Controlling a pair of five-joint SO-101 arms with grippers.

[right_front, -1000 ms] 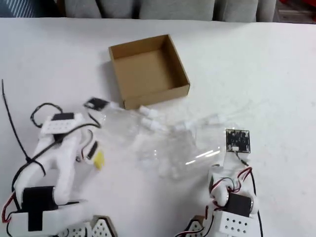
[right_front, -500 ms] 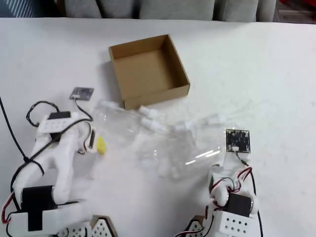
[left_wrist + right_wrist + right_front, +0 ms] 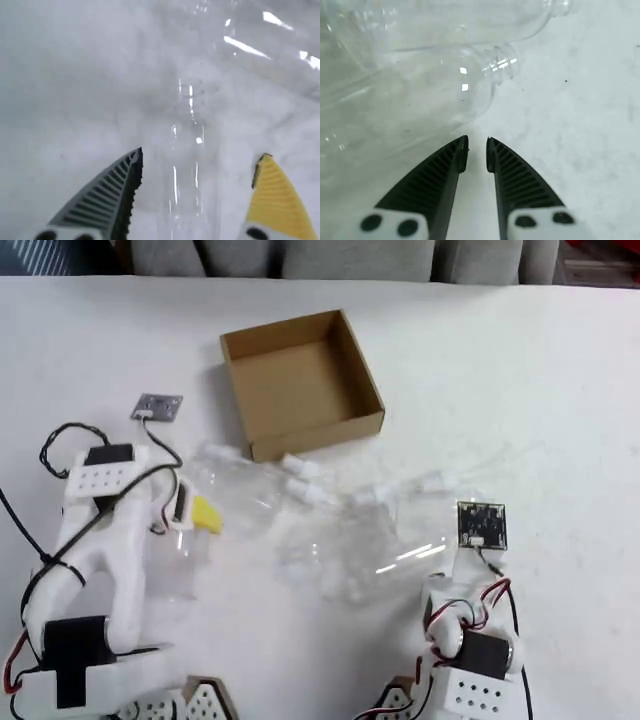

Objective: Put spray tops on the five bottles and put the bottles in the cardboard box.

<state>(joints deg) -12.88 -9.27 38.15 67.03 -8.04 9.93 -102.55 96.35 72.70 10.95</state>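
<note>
Clear plastic bottle (image 3: 192,175) is lying flat on the table (image 3: 520,370), dead centre in the left gripper (image 3: 200,155). Jaws are spread wide, grey finger (image 3: 115,200) on one flank and yellow finger (image 3: 272,200) on the other, neither touching it as far as I can tell. The long axis runs straight away from the pincer, with the neck (image 3: 191,92) at the far end, looking bare with no sprayer on it. Closing should therefore bite across the body's width, which is the right orientation. My guess at the risk is that a slick round wall rolls or squirts out if the squeeze lands off-centre. The left arm is clearly the nearer one for this bottle. The right gripper (image 3: 476,150) has its fingers almost pressed together, a slim gap and nothing in it. It sits just short of the pile of bottles (image 3: 350,540) between the two arms. Spray tops (image 3: 300,468) are loose on the table beside the near wall of the cardboard box (image 3: 320,435). No bottle is in the box.
</note>
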